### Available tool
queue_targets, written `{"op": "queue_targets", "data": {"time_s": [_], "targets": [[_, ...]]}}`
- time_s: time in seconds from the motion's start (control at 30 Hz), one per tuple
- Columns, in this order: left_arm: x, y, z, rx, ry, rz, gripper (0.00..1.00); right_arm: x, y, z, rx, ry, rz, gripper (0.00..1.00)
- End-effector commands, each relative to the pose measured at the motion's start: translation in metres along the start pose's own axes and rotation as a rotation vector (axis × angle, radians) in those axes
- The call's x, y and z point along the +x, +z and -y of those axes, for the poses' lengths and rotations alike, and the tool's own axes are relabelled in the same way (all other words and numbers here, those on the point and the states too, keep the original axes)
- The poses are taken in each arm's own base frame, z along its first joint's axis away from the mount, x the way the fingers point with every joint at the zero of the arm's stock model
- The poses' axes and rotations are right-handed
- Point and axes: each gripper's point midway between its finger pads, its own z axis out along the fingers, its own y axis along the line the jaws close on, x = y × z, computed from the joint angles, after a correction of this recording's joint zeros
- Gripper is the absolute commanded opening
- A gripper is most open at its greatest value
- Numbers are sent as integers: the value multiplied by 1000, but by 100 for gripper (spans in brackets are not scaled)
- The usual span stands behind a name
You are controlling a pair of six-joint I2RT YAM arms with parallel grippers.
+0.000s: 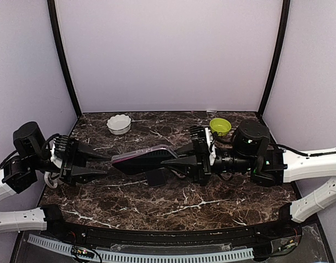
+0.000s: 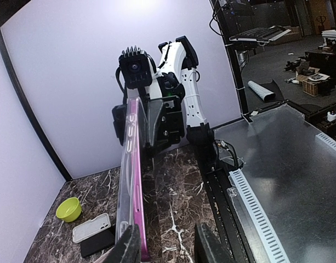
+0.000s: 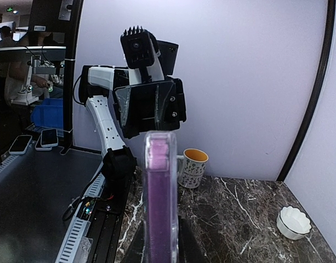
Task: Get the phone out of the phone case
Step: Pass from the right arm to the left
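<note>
Top external: your right gripper [image 1: 170,160] clamps the cased phone [image 1: 137,160]; left gripper [image 1: 106,165] fingers gape just short of its other end. Pull now and the left likely slips off.

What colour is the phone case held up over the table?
The case is pink with a clear rim; the left wrist view shows it best.

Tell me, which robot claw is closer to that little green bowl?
Right. The right gripper is close to the green bowl, slightly toward the middle; the left gripper is far left, past the cased phone.
</note>
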Motion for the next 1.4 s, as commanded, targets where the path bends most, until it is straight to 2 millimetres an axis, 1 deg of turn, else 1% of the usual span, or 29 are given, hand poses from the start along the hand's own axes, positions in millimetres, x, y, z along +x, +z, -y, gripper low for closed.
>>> {"op": "queue_targets", "data": {"time_s": [0.0,0.03,0.27,0.43,0.6,1.13,1.2,1.23,1.3,1.37], "targets": [[-24,-6,-4,-26,53,49,34,-59,-7,4,19,-62,177,0],[-20,-6,-3,-21,42,32,34,-61,-7,4,18,-63,182,0],[-10,-3,2,16,12,10,33,-64,-6,5,15,-59,188,0],[-4,-1,0,2,17,-5,32,-68,-7,3,1,-54,198,0],[-4,-1,-3,-11,32,0,33,-69,-8,1,-9,-49,204,0],[10,6,-4,4,0,-34,33,-82,-8,-3,-33,-28,256,0],[13,8,-5,0,-7,-36,35,-81,-7,-5,-37,-27,255,0],[13,9,-7,-4,-5,-31,40,-81,-7,-5,-40,-26,255,0],[13,11,-10,-10,-8,-26,43,-81,-6,-6,-46,-25,256,0],[15,14,-13,-15,-11,-29,45,-81,-5,-8,-49,-21,261,0]]}}
